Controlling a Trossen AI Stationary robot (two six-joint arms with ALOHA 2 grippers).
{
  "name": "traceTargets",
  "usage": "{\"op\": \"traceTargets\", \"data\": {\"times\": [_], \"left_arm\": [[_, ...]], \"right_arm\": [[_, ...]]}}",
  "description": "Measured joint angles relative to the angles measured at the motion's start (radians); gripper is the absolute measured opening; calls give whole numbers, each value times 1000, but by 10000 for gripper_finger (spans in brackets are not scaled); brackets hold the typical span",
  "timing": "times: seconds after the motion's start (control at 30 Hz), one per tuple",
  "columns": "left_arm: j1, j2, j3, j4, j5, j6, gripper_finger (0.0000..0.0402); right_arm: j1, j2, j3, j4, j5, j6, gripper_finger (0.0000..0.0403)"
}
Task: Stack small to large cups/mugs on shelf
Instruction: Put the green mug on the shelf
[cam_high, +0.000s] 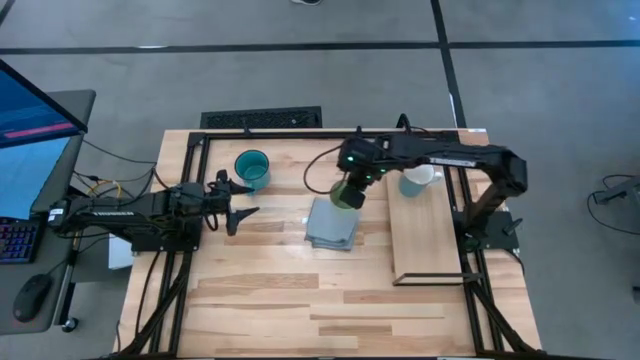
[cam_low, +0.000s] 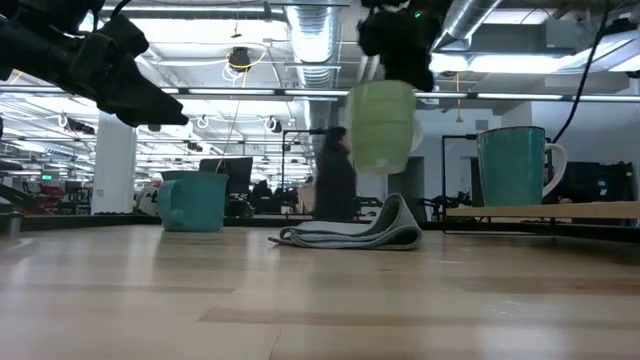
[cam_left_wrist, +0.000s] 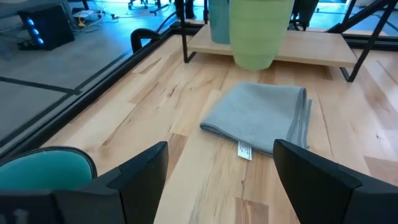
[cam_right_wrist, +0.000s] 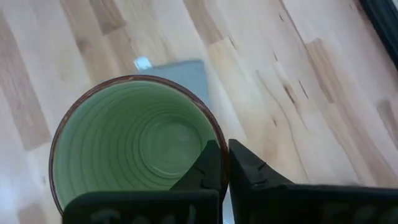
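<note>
The right claw (cam_right_wrist: 225, 163) pinches the green mug's (cam_low: 383, 127) rim up over the cloth (cam_high: 332, 222), and it could slip and fall if bumped

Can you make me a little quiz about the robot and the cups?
1. True or false: the green mug is standing on the table.
2. What lies under the lifted green mug? A) a plate B) the grey cloth C) a book
3. Which mug is already on the shelf?

Key:
1. False. The right gripper pinches its rim and holds it in the air.
2. B
3. The mug that looks teal outside and white inside. Another teal mug sits near the open left gripper.
</note>
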Motion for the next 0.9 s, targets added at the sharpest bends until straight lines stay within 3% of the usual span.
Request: {"op": "traceTargets", "data": {"times": [0.27,0.9], "left_arm": [[0,0,0,0,-3,-11,281],[0,0,0,65,-4,-37,281]], "right_arm": [[71,-164,-113,-107,81,135,19],[171,-595,-514,-117,178,495,19]]}}
